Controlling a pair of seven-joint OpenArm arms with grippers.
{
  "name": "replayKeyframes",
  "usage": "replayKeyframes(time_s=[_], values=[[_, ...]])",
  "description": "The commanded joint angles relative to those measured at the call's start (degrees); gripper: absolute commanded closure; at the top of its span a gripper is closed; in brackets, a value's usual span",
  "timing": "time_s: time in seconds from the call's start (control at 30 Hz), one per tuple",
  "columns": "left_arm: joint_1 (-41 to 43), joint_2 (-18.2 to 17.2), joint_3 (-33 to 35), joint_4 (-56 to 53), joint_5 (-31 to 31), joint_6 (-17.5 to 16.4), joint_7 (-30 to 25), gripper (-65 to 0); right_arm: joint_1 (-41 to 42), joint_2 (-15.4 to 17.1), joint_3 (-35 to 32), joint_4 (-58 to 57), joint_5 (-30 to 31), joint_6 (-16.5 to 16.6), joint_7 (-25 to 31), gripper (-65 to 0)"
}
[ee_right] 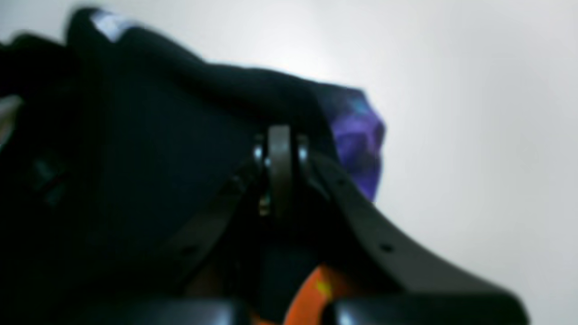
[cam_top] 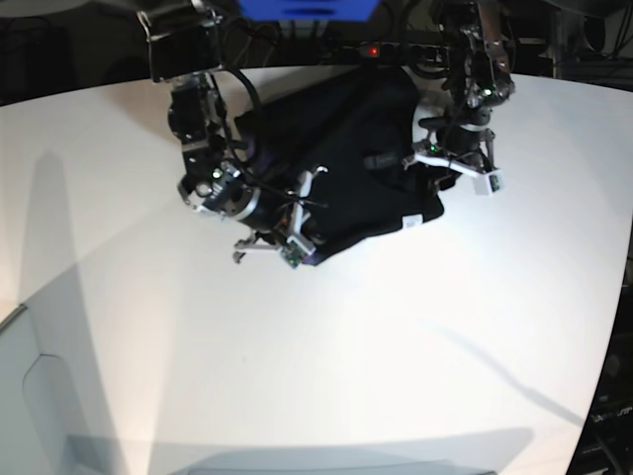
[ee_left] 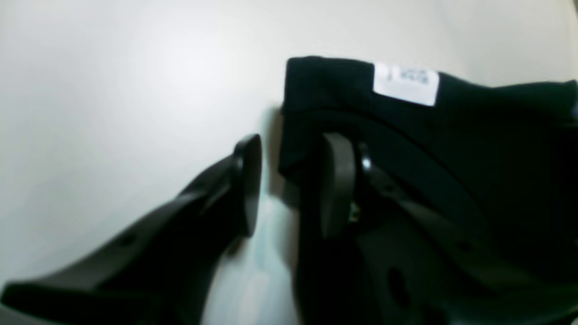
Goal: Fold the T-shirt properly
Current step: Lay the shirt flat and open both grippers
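The black T-shirt [cam_top: 346, 148] lies bunched on the white table [cam_top: 326, 356] at the back middle. In the left wrist view its cloth [ee_left: 474, 149] shows a small white tag [ee_left: 406, 84]. My left gripper [ee_left: 291, 180] is open astride the shirt's edge, with one finger [ee_left: 247, 180] over bare table and the other on the cloth. In the base view it [cam_top: 427, 188] sits at the shirt's right side. My right gripper [ee_right: 280, 149] is shut on the black cloth [ee_right: 149, 149], beside the purple print [ee_right: 356, 140] and the orange print [ee_right: 311, 293]. In the base view it [cam_top: 302, 233] is at the shirt's front left corner.
A power strip with a red light [cam_top: 371, 49] and cables lie at the table's back edge, next to a blue object [cam_top: 307, 8]. The arms' bases stand at the back left and back right. Dark floor borders the table's right side.
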Motion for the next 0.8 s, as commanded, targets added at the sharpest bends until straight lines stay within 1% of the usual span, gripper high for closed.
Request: replayKeyframes(time_s=[0.0,0.1,0.17,0.23,0.33,0.4,0.53,0.6,0.7,0.77], values=[[-0.1,-0.3,0.0,0.9,-0.5,-0.2,-0.9,-21.1,1.6,0.0,-0.1,-0.7,0.8,0.8,1.4,0.0],[0.3,-0.3,0.0,1.3,-0.5,-0.2,-0.9,-21.2,2.4,1.4,0.0,-4.3,0.8,0.8,3.1,0.0],[0.7,-0.3,0.0,1.6,-0.5,-0.2,-0.9,-21.5,2.2,2.2,0.1,-3.6,0.9,0.8,4.7,0.0],[1.2,-0.3,-0.2,3.4,-0.5,-0.1,-0.9,-21.7,1.3,3.1,0.8,0.3,1.0,0.8,4.9,0.0],[3.7,-0.3,-0.3,7.4,-0.5,-0.1,-0.9,-21.7,-1.8,2.9,4.3,8.8,1.0,0.8,4.9,0.0],[5.3,-0.3,-0.4,10.3,-0.5,-0.1,-0.9,-21.7,-3.8,2.3,5.7,14.3,1.0,0.8,4.9,0.0],[9.8,-0.3,-0.4,14.0,-0.5,-0.3,-0.9,-21.8,-9.9,2.5,7.2,22.7,1.0,0.8,4.9,0.0],[11.4,-0.2,-0.1,13.8,-0.5,-0.5,-0.9,-21.8,-13.4,2.6,7.4,24.2,1.0,0.8,4.9,0.0],[12.4,0.5,0.0,12.5,-0.5,-0.5,-0.9,-21.8,-17.5,4.3,7.2,24.0,1.0,0.8,4.9,0.0],[12.4,1.0,-0.4,11.4,-0.5,-0.5,-0.9,-21.8,-19.8,4.6,7.1,23.5,1.0,0.8,4.9,0.0]])
